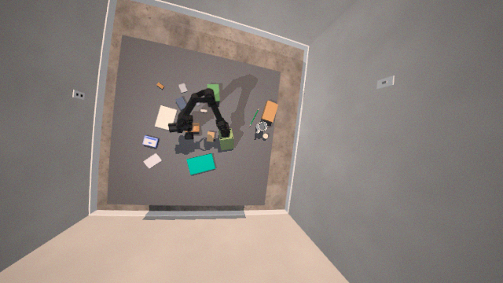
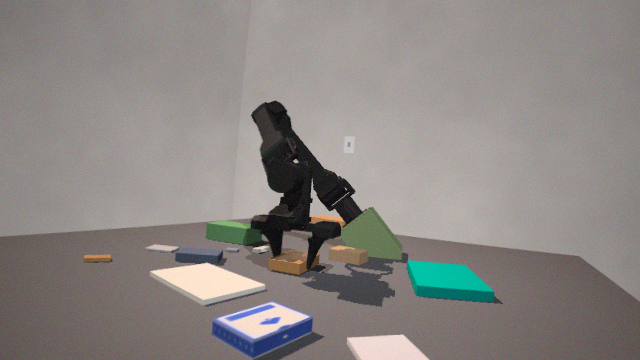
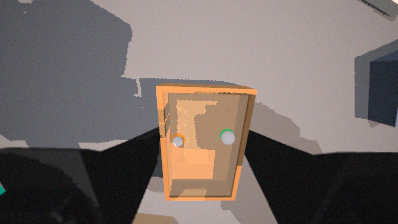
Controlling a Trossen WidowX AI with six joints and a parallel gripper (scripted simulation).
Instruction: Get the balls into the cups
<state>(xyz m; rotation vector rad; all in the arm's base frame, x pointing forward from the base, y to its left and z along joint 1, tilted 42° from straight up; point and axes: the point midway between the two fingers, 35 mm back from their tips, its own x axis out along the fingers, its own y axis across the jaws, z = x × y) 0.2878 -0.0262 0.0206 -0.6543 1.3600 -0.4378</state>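
Gripper: we see the black gripper (image 2: 295, 250) pointing down, one finger on each long side of the wooden puzzle (image 2: 290, 262). The fingers stand fairly wide and are clamped on the puzzle's two side walls.

Puzzle versus gripper: in the wrist view the wooden puzzle (image 3: 205, 142) sits between the two dark fingers, its long axis running away from the camera and its far end reaching out past them.

Puzzle location: in the exterior view it is low at the table (image 2: 525, 310), near the arm's base; we cannot tell whether its underside touches. In the top view the arm covers most of it, and only an orange corner (image 1: 196, 127) shows.

Puzzle look: a shallow orange-brown rectangular tray with raised walls and a stepped patch of light on its floor. The clear cover does not show as such.

Large ball: the pale grey large ball (image 3: 227, 137) sits in the green cup (image 3: 224, 132), by the right wall; only a green arc of the cup shows behind the ball.

Small ball: the small ball (image 3: 177, 141) sits at the orange cup (image 3: 180, 135), by the left wall.

Neighbours: a tan block (image 2: 348, 254) and a green wedge (image 2: 372, 235) lie just beyond the puzzle, a cream slab (image 2: 207, 282) nearer the camera, and a teal slab (image 2: 447, 281) to the side.
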